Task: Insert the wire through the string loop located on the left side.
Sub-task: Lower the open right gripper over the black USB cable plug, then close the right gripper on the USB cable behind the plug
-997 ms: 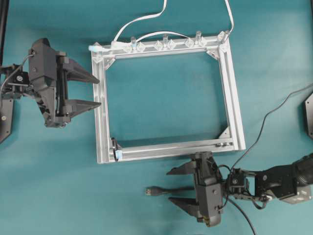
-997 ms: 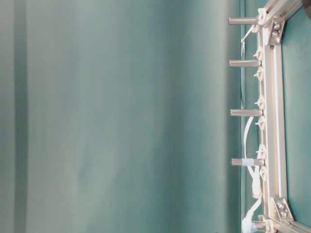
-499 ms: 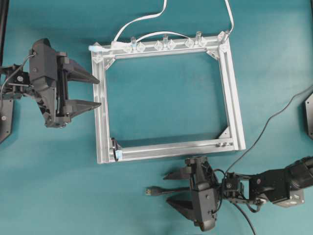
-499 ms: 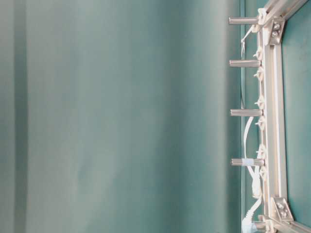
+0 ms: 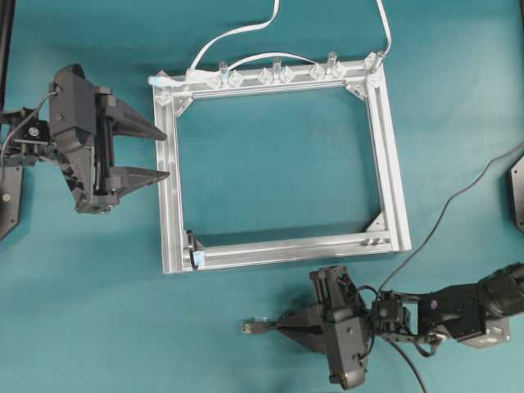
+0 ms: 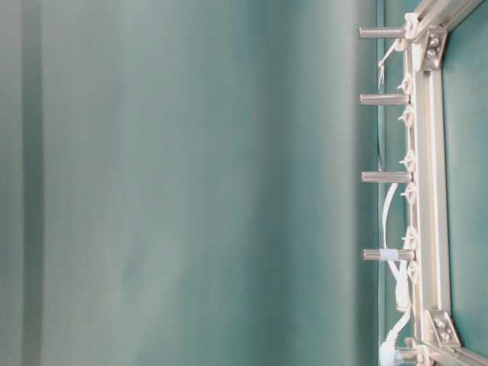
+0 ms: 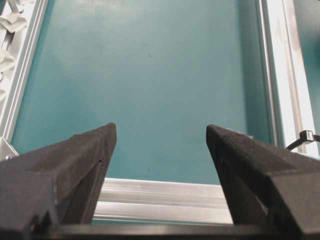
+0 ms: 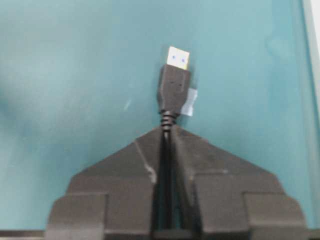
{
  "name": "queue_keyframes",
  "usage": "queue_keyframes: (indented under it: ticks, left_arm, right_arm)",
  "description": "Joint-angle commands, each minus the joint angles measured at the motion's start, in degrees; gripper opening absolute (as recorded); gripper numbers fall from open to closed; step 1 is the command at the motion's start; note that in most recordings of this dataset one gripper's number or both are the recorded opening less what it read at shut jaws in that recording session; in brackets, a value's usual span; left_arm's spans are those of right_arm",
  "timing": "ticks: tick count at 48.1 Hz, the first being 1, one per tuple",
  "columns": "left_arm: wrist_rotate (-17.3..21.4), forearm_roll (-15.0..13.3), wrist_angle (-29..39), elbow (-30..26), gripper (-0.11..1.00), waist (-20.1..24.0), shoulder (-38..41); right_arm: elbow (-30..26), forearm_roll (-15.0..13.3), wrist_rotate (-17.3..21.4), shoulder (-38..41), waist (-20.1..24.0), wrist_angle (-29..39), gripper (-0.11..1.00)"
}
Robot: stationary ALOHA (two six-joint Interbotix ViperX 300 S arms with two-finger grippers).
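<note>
Where the wire [image 8: 173, 92] leaves the right gripper [image 8: 166, 134], its black plug body and gold-coloured metal tip stick straight out past the fingertips, with the ribbed strain relief sitting right at the point where the two fingers meet. That gripper is clamped together on the wire just behind the plug. From overhead the plug [image 5: 248, 327] points left, low over the teal table [image 5: 98, 295], below the bottom rail of the metal frame [image 5: 278, 250] and apart from it; the rest of the black wire trails off to the right behind the arm. A small pale tag sits beside the plug body, but nothing on it can be read. The string loop [image 5: 193, 246] sits at the lower left corner of the frame, with a pale blue tab by it, up and to the left of the plug. The left gripper [image 5: 150, 151] hangs with its fingers spread wide apart, holding nothing, its tips just beside the frame's left rail. A white cable [image 5: 237, 33] runs through clear clips [image 5: 275, 75] along the top rail.
</note>
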Motion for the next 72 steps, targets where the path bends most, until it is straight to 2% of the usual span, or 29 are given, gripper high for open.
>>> queue_keyframes:
  ticks: [1,39,51,60,72]
  left_arm:
    - [-0.4,0.2,-0.3,-0.5,0.79,-0.2,-0.1]
    - [-0.4,0.2,-0.3,-0.5,0.79,-0.2,-0.1]
    - [-0.4,0.2,0.0,-0.5,0.79,-0.2,-0.3]
    - [-0.4,0.2,0.4,-0.4,0.79,-0.2,-0.4]
    - [-0.4,0.2,0.4,-0.4,0.79,-0.2,-0.4]
  right_arm:
    - [-0.5,0.1,0.0,-1.0,-0.3,1.1,0.07]
    - [-0.9,0.1,0.0,-1.2,-0.4,1.1,0.07]
    - [-0.4,0.1,-0.6,-5.4,-1.4,1.5,0.07]
    - [-0.6,0.2,-2.2,-9.0,-2.8,2.3,0.07]
    - [-1.0,0.1,-6.2,-12.8,-4.7,5.5,0.07]
